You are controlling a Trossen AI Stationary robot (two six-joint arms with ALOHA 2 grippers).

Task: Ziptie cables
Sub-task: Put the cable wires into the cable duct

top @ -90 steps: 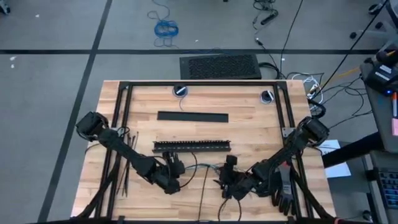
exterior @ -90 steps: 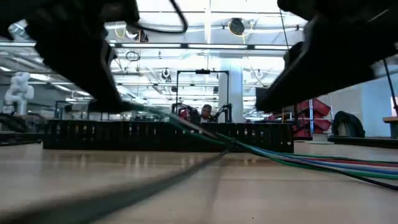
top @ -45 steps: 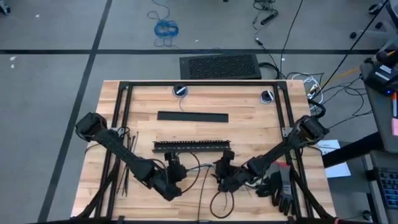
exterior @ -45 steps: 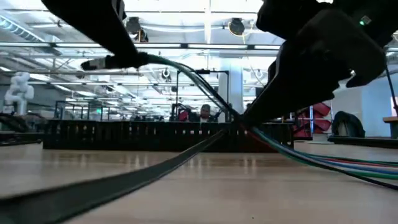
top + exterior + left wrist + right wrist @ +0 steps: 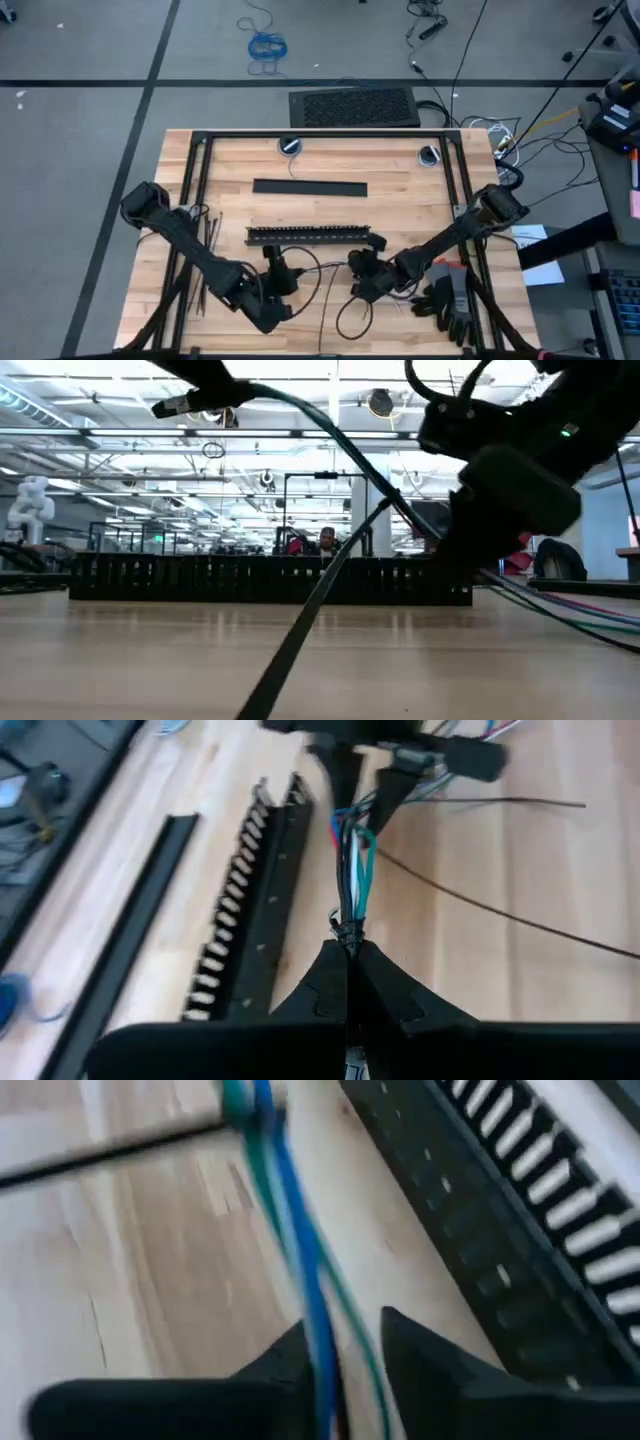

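Both grippers, left gripper [image 5: 347, 982] and right gripper [image 5: 345, 1355], hold cables [image 5: 352, 870] mid-table

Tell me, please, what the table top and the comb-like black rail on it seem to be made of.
The table top looks like pale wood in a matt finish: joined strips with grain lines show. The comb-like black rail is probably moulded plastic, though painted metal is possible: it is uniformly black with evenly spaced teeth.
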